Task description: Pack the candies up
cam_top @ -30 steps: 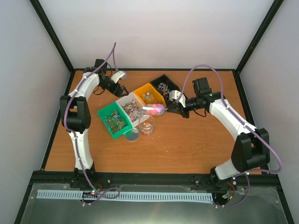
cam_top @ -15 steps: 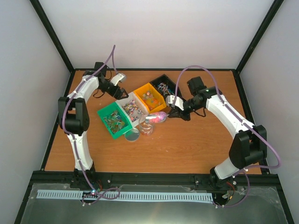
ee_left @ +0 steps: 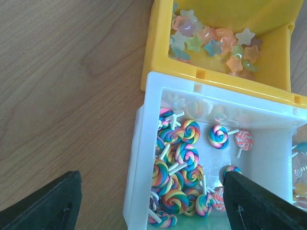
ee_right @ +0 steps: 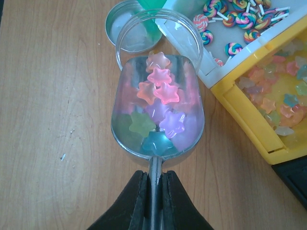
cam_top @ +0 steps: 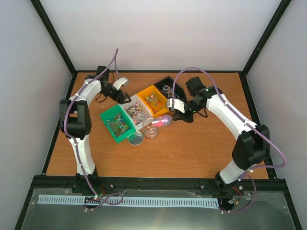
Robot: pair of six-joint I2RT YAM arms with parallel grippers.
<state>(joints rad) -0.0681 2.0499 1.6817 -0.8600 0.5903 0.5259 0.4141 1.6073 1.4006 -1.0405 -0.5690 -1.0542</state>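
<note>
Left wrist: candies (ee_left: 178, 163) partly off-frame

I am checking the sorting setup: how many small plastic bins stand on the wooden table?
4, in one diagonal row: the green plastic bin nearest, then the white plastic bin, the yellow plastic bin, the black plastic bin farthest. None seems hidden.

White arms (cam_top: 230, 112), black joints (cam_top: 76, 120), purple cables (cam_top: 115, 56), black fingers (ee_right: 127, 201)
</note>
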